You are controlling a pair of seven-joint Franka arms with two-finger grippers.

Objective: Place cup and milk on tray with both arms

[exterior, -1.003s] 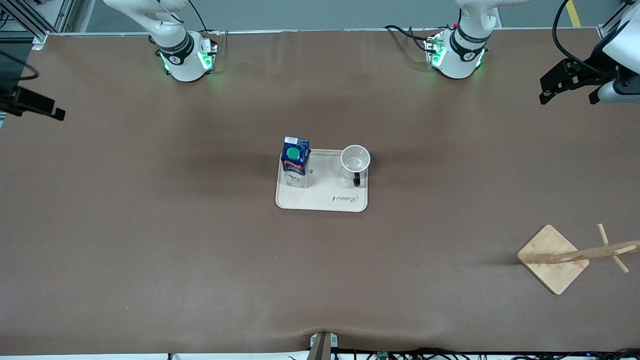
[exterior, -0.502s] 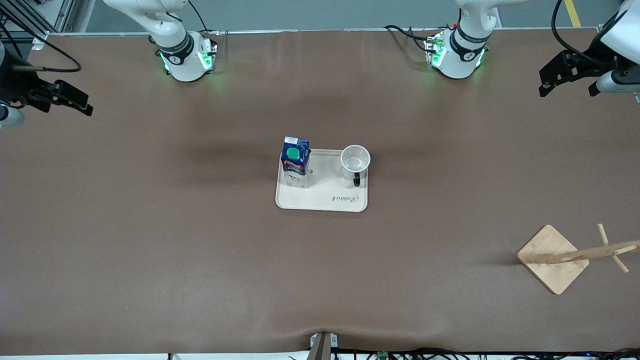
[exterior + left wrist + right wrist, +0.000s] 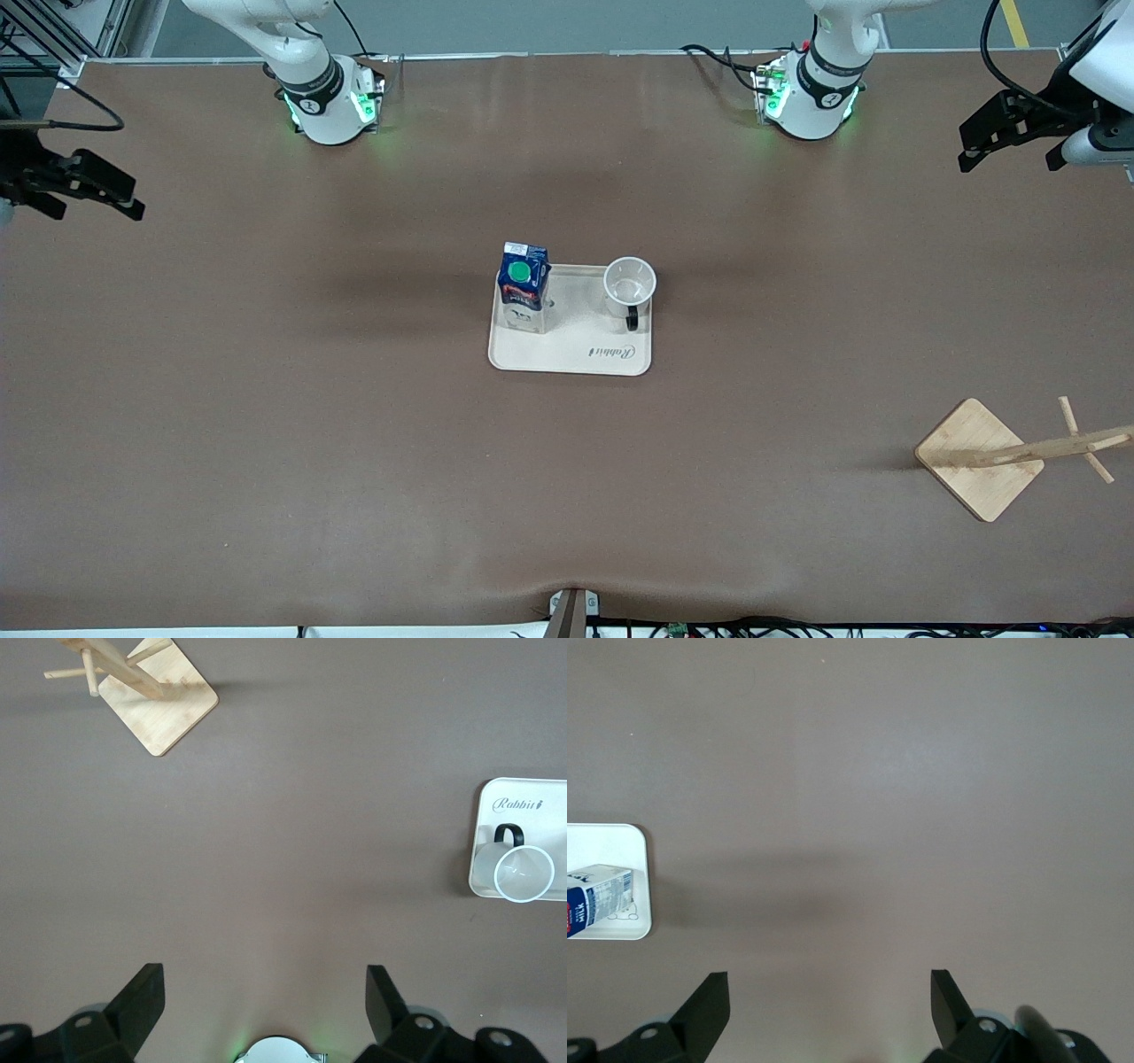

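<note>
The cream tray lies in the middle of the table. The blue milk carton stands upright on it at the right arm's end. The white cup stands upright on it at the left arm's end, its black handle toward the front camera. My left gripper is open and empty, high over the table's edge at the left arm's end. My right gripper is open and empty over the table's edge at the right arm's end. The left wrist view shows the gripper, the cup and the tray. The right wrist view shows the gripper, the milk and the tray.
A wooden rack with a square base and a pegged pole stands near the left arm's end, nearer to the front camera than the tray. It also shows in the left wrist view. The two green-lit arm bases stand at the table's back edge.
My right gripper swung a little toward the table's middle, then back toward the edge. My left gripper shifted slightly. The cup, milk and tray have not moved.
</note>
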